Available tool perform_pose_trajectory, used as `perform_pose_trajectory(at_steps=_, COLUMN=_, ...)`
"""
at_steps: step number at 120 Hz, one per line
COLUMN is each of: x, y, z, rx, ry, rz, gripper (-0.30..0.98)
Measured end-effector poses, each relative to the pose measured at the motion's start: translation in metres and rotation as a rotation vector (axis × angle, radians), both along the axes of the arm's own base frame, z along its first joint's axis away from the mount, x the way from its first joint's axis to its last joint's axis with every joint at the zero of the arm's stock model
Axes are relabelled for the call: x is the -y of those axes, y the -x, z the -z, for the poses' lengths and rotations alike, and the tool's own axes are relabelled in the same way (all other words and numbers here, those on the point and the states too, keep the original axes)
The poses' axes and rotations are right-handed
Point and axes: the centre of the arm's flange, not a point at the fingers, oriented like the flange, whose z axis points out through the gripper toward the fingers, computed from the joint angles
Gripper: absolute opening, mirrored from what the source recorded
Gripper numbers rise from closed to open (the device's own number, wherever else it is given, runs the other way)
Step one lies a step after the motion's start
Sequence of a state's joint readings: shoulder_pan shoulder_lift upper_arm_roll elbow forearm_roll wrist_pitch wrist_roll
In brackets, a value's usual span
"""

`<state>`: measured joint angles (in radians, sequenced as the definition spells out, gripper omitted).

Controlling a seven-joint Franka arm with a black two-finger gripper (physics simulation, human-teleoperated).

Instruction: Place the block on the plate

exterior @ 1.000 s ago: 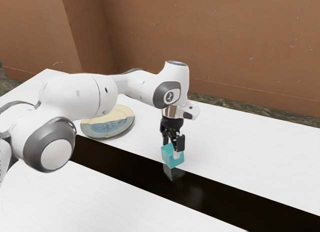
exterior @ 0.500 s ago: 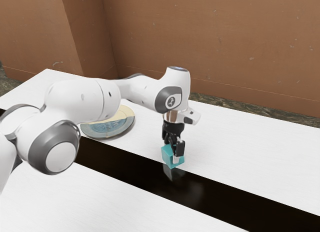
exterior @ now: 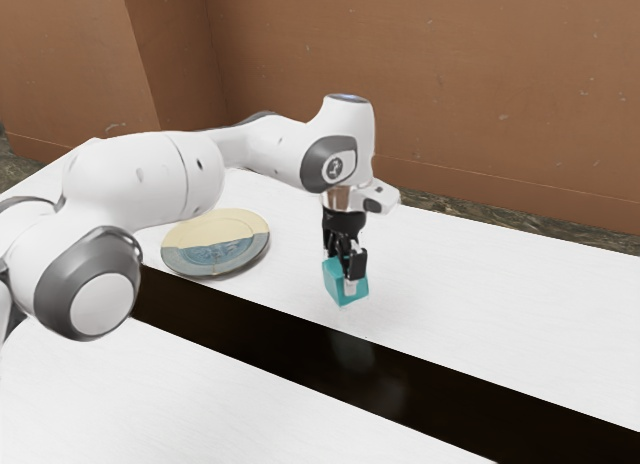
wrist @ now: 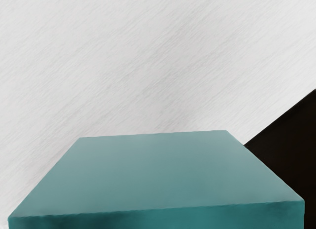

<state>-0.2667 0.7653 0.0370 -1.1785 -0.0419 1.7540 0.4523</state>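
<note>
My gripper [exterior: 346,276] is shut on the teal block [exterior: 334,282], one finger on each side of it. Both hang above the table, the block having risen clear of its reflection in the dark strip. In the wrist view the block [wrist: 163,174] is large, just under my hand. The round plate [exterior: 238,227], cream on one half and grey-blue on the other, lies flat on the table toward the exterior view's left of the block.
A glossy dark strip [exterior: 400,374] runs diagonally across the white table [exterior: 520,314]. Behind the table stands a brown wall [exterior: 420,74]. My arm reaches in over the table from the exterior view's left.
Half a second ago the block was lower, at the table by the dark strip's edge. My hand has risen, and the block has come up with it. The plate has stayed put.
</note>
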Motion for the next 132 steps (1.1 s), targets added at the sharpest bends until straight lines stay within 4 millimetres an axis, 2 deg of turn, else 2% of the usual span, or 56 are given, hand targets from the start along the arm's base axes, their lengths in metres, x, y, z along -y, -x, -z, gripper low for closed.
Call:
perform_pose_trajectory(at_steps=12, x=-0.011, y=-0.001, z=-0.036, rx=0.046, ry=-0.004, rz=-0.011, gripper=0.39)
perform_pose_trajectory(at_steps=19, x=-0.029, y=-0.004, z=-0.05, rx=0.064, ry=-0.022, rz=-0.037, gripper=0.39)
perform_pose_trajectory(at_steps=40, x=-0.094, y=-0.015, z=-0.064, rx=0.098, ry=-0.078, rz=-0.129, gripper=0.39)
perform_pose_trajectory(at_steps=56, x=-0.153, y=-0.022, z=-0.073, rx=0.126, ry=-0.085, rz=-0.21, gripper=0.39)
perform_pose_trajectory(at_steps=69, x=-0.205, y=-0.026, z=-0.077, rx=0.152, ry=-0.081, rz=-0.281, gripper=0.39)
perform_pose_trajectory(at_steps=99, x=-0.293, y=-0.023, z=-0.078, rx=0.188, ry=-0.085, rz=-0.398, gripper=0.39)
perform_pose_trajectory(at_steps=112, x=-0.324, y=-0.019, z=-0.076, rx=0.194, ry=-0.091, rz=-0.439, gripper=0.39)
perform_pose_trajectory(at_steps=120, x=-0.342, y=-0.017, z=-0.067, rx=0.186, ry=-0.092, rz=-0.461, gripper=0.4)
perform_pose_trajectory(at_steps=132, x=-0.354, y=-0.023, z=-0.05, rx=0.188, ry=-0.079, rz=-0.47, gripper=0.39)
